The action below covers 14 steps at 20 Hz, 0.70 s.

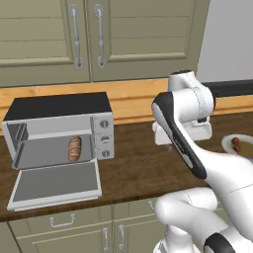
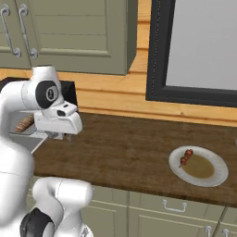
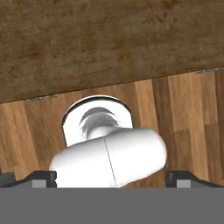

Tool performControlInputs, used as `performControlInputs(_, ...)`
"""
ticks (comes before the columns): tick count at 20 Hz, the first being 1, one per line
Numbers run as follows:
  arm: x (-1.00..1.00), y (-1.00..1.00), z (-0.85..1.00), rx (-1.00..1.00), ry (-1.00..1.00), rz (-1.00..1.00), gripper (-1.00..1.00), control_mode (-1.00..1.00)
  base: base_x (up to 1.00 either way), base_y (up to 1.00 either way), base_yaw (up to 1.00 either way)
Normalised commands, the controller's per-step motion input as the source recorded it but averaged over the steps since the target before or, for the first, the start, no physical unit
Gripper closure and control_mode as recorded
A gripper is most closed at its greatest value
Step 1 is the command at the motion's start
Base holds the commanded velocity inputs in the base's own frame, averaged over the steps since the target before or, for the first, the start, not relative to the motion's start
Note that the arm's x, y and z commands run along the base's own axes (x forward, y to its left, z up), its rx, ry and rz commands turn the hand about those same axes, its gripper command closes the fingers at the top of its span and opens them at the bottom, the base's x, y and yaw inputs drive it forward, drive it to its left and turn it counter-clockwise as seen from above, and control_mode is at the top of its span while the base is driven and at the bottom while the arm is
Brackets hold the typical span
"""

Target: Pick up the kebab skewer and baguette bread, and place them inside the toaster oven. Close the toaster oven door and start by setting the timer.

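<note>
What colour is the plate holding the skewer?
White plate with a brownish centre, clearest in the right base view.

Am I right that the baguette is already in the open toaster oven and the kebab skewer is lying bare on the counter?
Not quite. The baguette bread does lie in the toaster oven, with the toaster oven door dropped open, but the kebab skewer rests on a white plate, not on the bare counter. The right base view shows it.
</note>
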Motion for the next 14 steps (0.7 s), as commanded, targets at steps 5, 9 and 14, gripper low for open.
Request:
performControlInputs(5,0.0,-1.0,0.21,0.0,0.14,-0.03,-1.0,-1.0,0.0,0.0,0.0)
performControlInputs(9,0.0,-1.0,0.01,0.0,0.11,-0.02,-1.0,-1.0,0.0,0.0,0.0)
performControlInputs(14,0.0,-1.0,0.0,0.0,0.1,-0.02,-1.0,-1.0,0.0,0.0,0.0)
